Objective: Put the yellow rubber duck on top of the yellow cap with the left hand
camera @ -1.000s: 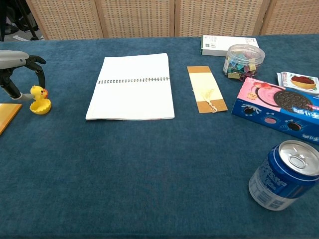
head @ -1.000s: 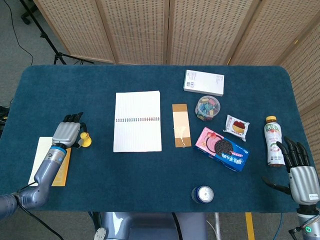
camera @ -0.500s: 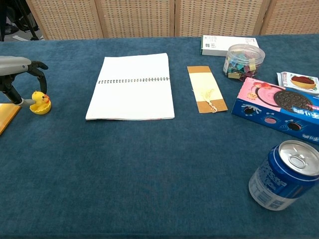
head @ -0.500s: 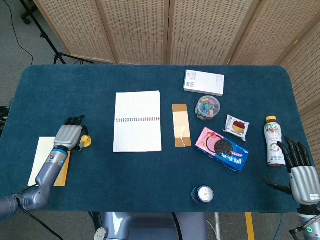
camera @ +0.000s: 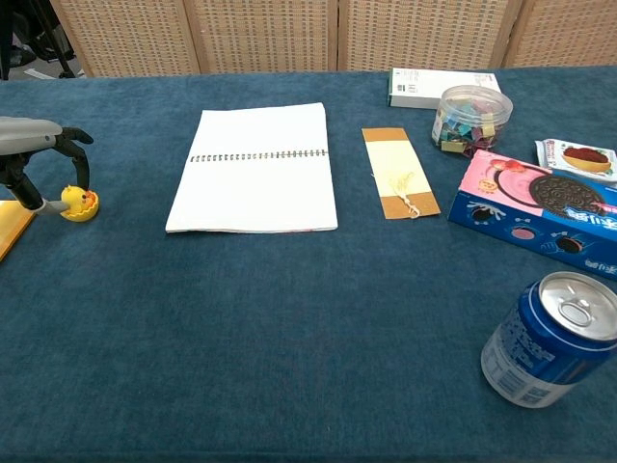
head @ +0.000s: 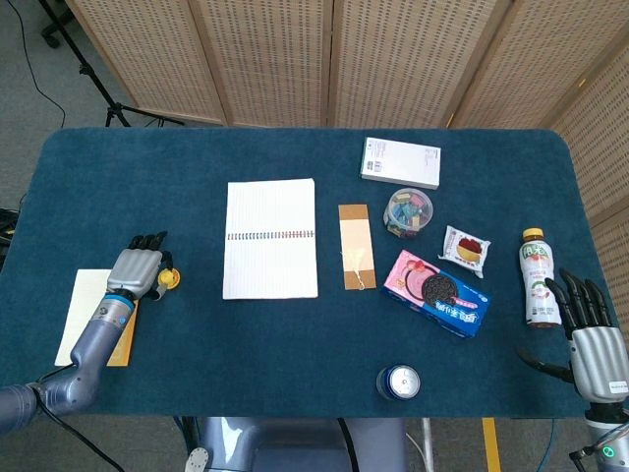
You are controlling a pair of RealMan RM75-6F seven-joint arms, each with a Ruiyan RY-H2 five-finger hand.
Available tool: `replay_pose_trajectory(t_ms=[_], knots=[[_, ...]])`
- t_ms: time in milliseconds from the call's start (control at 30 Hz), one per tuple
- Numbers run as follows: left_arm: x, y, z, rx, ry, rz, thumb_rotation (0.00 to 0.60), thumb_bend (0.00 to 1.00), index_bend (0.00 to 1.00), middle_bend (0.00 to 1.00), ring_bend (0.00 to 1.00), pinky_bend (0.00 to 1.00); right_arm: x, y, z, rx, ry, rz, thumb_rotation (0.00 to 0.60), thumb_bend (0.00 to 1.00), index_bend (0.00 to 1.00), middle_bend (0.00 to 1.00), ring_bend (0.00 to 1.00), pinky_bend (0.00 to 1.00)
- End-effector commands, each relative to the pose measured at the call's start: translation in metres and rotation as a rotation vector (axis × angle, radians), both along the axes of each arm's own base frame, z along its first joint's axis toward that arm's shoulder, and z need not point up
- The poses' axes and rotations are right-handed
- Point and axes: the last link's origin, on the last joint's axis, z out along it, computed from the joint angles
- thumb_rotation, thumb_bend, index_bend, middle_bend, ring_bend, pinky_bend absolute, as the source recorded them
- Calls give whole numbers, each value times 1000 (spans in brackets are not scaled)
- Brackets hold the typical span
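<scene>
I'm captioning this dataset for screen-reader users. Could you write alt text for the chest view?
At the table's far left, the robot's left hand curls over a yellow rubber duck sitting on a yellow cap. To the right on the blue cloth lie an open spiral notebook, a bookmark, a cookie box and a blue can.

On the tabletop [head: 295, 364], my left hand [head: 136, 267] sits at the left of the head view, with the duck [head: 168, 279] touching its right side and a flat card [head: 86, 317] lower left under my forearm. The notebook [head: 270, 238] lies at centre, a bookmark [head: 356, 246] right of it. Further right: a box [head: 400, 162] at top, a jar [head: 408, 212] below it, then the cookie box [head: 437, 293]. A can [head: 398, 383] stands at bottom centre. My right hand [head: 594, 344] is lower right, just below a bottle [head: 539, 278].
</scene>
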Motion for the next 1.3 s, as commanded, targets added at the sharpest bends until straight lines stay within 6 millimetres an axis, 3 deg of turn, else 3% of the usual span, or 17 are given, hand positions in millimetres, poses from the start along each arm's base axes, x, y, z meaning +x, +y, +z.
replay_pose_trajectory(t_ms=[33,267,400,567,800,1000,1300], knots=[[1,0,1,4,-3,-1,600,327,354,0,0,0,0,0,0,0,0,0,600,0,40,0,0,0],[4,3,10,27,-12,-4,600,277,123,0,0,0,0,0,0,0,0,0,600,0,40,0,0,0],[10,5,24,62,-76,4,600,270,78,0,0,0,0,-1,0,1,1,0,600,0,40,0,0,0],[15,0,57,150,-211,-6,600,270,46,0,0,0,0,-1,0,2,1,-2,600,0,40,0,0,0],[-16,-46,81,202,-391,11,600,271,0,0,0,0,1,-4,-2,6,6,-1,600,0,40,0,0,0],[-41,-95,90,365,-407,-116,600,269,0,0,0,0,0,-5,-2,-3,3,-6,600,0,40,0,0,0],[-53,-131,78,448,-318,-221,600,268,0,0,0,0,-2,-7,-2,-4,4,-14,600,0,40,0,0,0]])
